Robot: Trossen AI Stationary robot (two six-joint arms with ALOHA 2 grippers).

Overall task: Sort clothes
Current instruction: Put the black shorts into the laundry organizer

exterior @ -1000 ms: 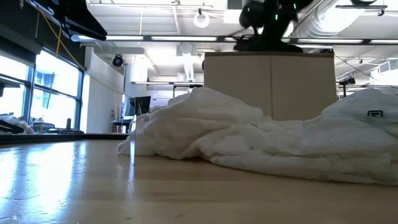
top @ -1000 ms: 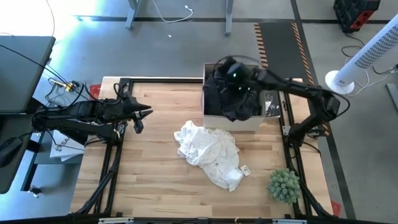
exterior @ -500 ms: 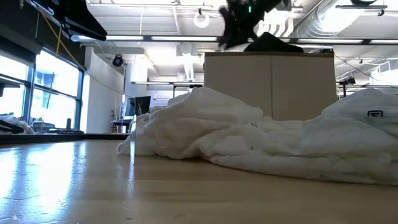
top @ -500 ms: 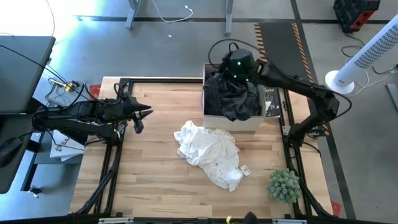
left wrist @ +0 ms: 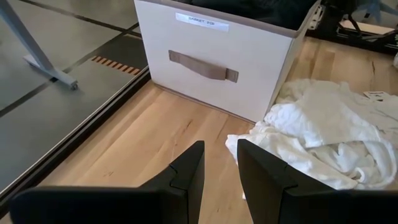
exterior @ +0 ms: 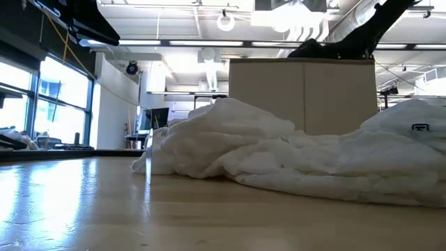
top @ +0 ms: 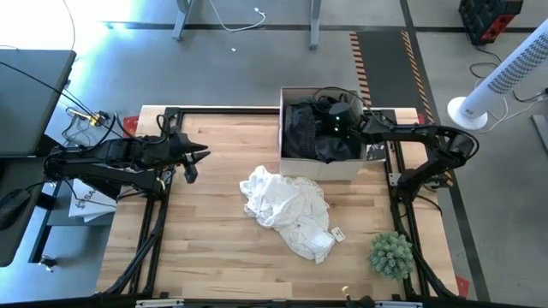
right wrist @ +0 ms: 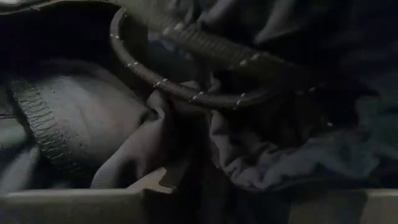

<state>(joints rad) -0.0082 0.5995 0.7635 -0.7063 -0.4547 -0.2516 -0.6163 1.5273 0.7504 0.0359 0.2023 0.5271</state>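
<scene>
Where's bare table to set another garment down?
Bare wood: between the left gripper and the white garment, and along the near edge left of the plant. Crowded: the bin, full of dark clothes, right gripper inside.

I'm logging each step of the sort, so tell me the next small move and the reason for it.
Probably lift the right gripper straight up out of the box. It sits low among the dark clothes already piled inside, while the white garment lies loose on the table in front of the box, unsorted. The left gripper waits at the table's left edge.
</scene>
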